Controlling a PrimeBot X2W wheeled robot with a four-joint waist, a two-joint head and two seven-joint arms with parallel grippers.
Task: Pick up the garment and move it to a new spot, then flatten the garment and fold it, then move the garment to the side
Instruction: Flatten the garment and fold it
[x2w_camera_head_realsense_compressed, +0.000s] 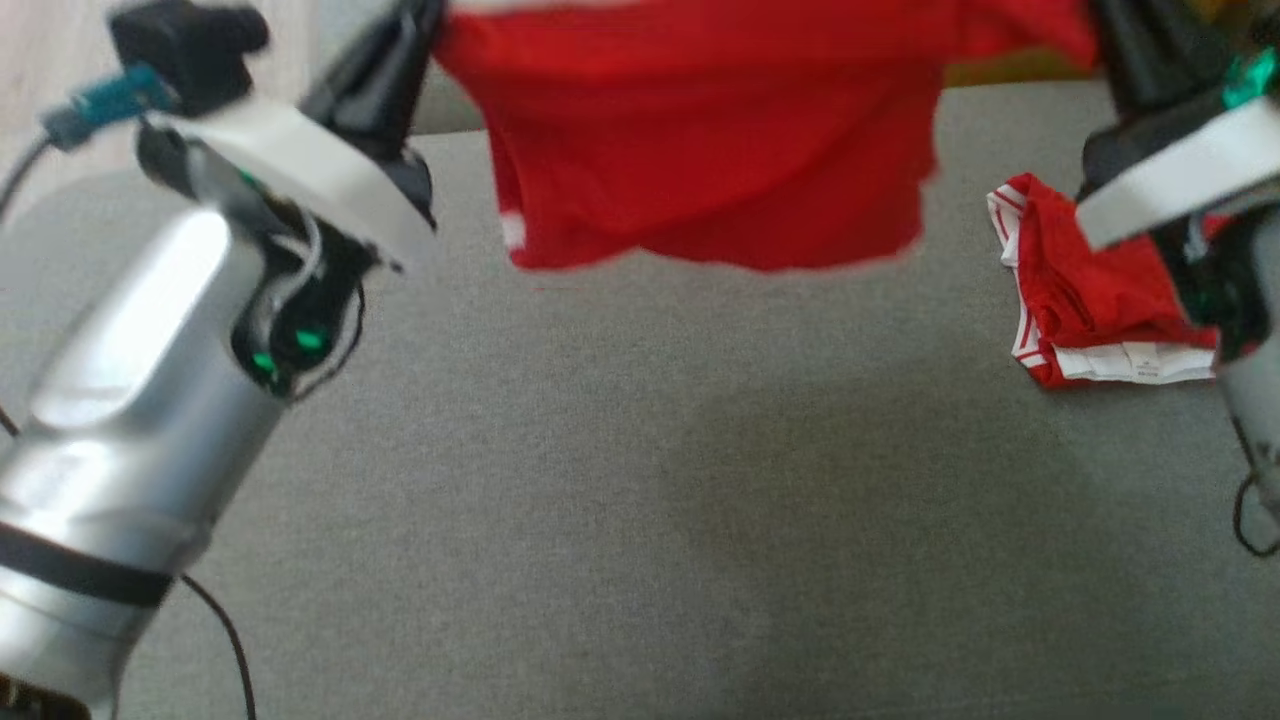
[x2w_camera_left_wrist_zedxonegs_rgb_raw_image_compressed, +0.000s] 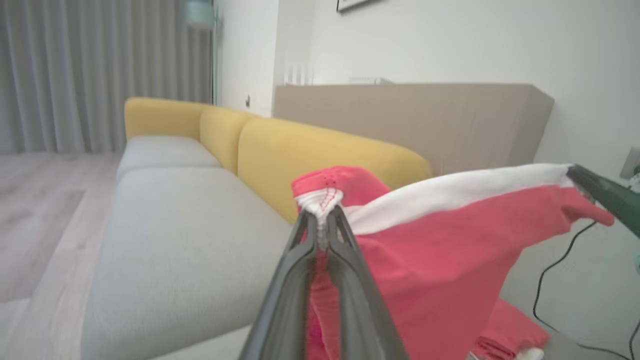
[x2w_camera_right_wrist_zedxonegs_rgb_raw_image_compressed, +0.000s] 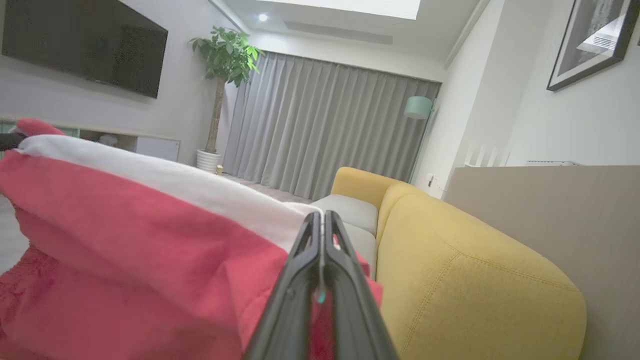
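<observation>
In the head view, the garment (x2w_camera_head_realsense_compressed: 720, 130) hangs in the air as a red sheet stretched between the two arms. The left gripper (x2w_camera_head_realsense_compressed: 425, 25) pinches one top corner and the right gripper (x2w_camera_head_realsense_compressed: 1105, 35) pinches the other. Its lower hem dangles free below both grippers, above the grey seat (x2w_camera_head_realsense_compressed: 600, 500). A second red garment (x2w_camera_head_realsense_compressed: 1090, 300) lies folded on that seat, beneath the right gripper's arm.

In the left wrist view, the left gripper's fingers are drawn narrow and clamp a stitched bunch of the white band (x2w_camera_left_wrist_zedxonegs_rgb_raw_image_compressed: 450, 192) at their very tips. From there the band runs taut across to the right gripper, and the red cloth sags below it. The yellow backrest (x2w_camera_left_wrist_zedxonegs_rgb_raw_image_compressed: 310, 150) lies beyond the fingertips.

In the right wrist view, the right gripper's fingers are pressed together on the near end of the same white band. The red cloth spreads away to the left of the fingers.

The cloth looks light, soft and limp, so it will likely droop and fold wherever it is unsupported. The thick seamed band looks like the surest place to hold, at its two ends. Thin cloth might slip from so small a bite.
</observation>
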